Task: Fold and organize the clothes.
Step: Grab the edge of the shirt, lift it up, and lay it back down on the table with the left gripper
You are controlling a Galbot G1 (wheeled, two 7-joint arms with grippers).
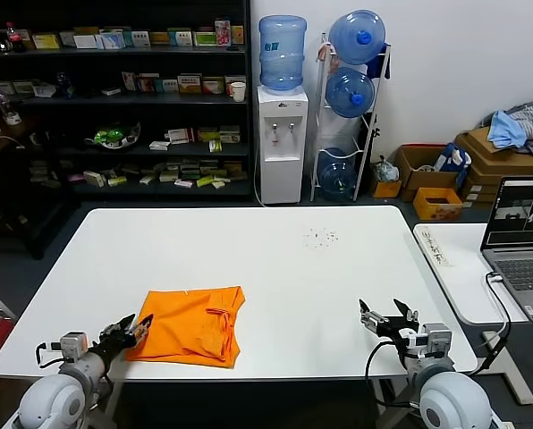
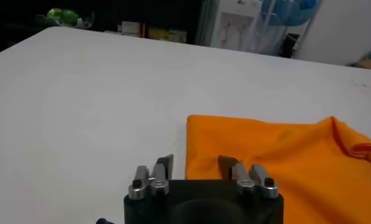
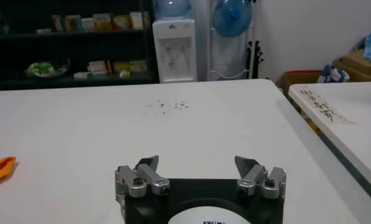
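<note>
A folded orange T-shirt is lying in the lower left of the frame on a white table. The left gripper is straddling its left edge, jaws parted, not yet clamping. The right gripper is waiting at lower right, jaws spread, grasping nothing.

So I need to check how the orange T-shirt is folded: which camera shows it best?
The head view: the whole orange T-shirt lies folded on the table. The left wrist view shows only part of it before the left end effector; the right wrist view catches just an orange tip at the frame's edge.
</note>
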